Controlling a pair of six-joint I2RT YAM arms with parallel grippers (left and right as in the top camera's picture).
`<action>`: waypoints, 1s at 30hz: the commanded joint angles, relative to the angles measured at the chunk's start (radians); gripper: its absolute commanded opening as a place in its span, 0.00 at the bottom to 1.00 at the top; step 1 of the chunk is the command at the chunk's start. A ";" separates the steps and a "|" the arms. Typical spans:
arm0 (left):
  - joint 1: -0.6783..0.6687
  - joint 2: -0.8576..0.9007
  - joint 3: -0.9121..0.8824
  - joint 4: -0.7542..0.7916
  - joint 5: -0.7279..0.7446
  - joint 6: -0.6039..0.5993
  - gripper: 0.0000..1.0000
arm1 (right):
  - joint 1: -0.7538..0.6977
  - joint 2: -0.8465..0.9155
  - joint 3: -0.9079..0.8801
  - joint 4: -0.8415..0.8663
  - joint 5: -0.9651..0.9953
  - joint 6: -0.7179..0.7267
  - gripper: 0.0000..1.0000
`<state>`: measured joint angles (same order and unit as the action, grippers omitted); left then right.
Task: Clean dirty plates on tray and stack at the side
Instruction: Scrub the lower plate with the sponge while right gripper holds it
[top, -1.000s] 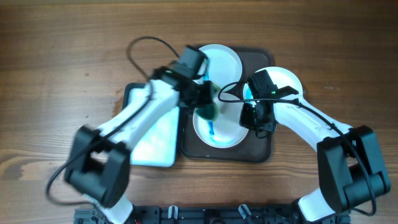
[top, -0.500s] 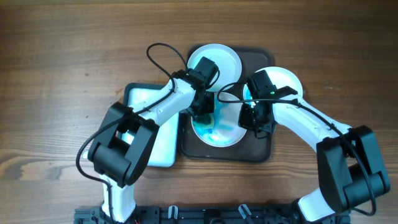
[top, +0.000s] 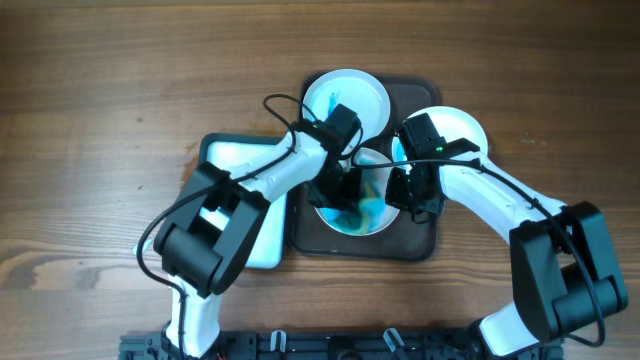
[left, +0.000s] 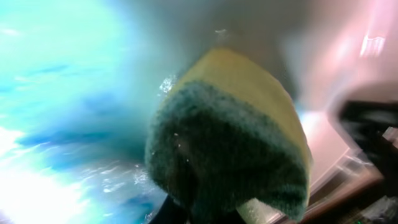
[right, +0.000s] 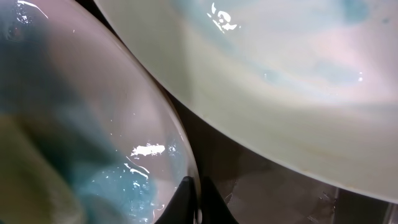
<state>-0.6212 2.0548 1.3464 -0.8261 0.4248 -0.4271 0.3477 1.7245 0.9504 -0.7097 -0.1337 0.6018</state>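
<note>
From overhead I see the large dark brown rectangular tray mid-table, with a round white blue-smeared plate in its near half. The left gripper sits over that plate, closed around a green-and-yellow sponge that presses on the wet blue surface. In the left wrist view the sponge takes up the centre of the frame and hides the fingers almost wholly (everything behind it is blur). The right gripper pinches the blue-smeared plate at its right rim, black fingertips either side of the edge and cut off by the frame bottom. Another pale plate crosses that view's upper right; I cannot tell which one. Overhead, a far plate lies at the tray's back, partly under the left arm. A third plate sits at the tray's right edge, half covered by the right arm. A white rectangular basin lies just left of the tray, largely hidden by the left arm.
</note>
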 joint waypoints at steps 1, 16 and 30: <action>0.057 0.019 -0.020 -0.082 -0.414 0.005 0.04 | -0.004 0.017 -0.010 -0.017 0.055 0.003 0.04; -0.060 0.088 0.058 0.218 0.031 -0.039 0.04 | -0.004 0.017 -0.010 -0.029 0.056 0.000 0.04; 0.054 0.079 0.058 -0.057 -0.322 0.000 0.04 | -0.003 0.017 -0.010 -0.040 0.059 0.001 0.04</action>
<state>-0.6460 2.1304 1.4284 -0.7940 0.5232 -0.4389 0.3405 1.7241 0.9516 -0.7391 -0.1246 0.6083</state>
